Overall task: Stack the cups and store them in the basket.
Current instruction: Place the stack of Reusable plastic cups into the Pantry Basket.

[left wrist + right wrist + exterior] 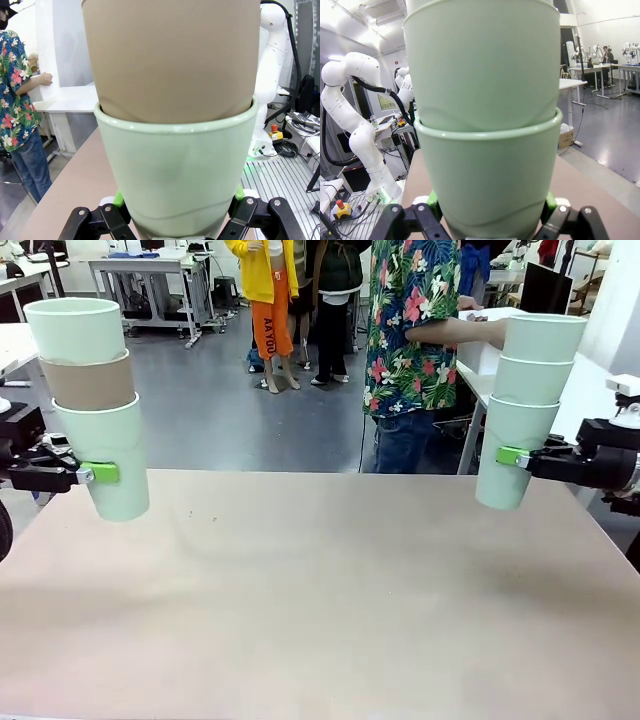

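left end effector [110, 474] clamped on base cup of mint/tan/mint stack [90, 390], rest rising above it | right end effector [505, 457] clamped likewise on three-mint stack [530, 380] | likely light, stiff, slick taper, top-heavy: hold low

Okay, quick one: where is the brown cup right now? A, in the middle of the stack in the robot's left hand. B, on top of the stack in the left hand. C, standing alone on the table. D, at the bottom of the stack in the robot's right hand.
A: the brown cup sits between a top mint cup and a bottom mint cup gripped by the left hand; the right stack in the right hand is all mint green.
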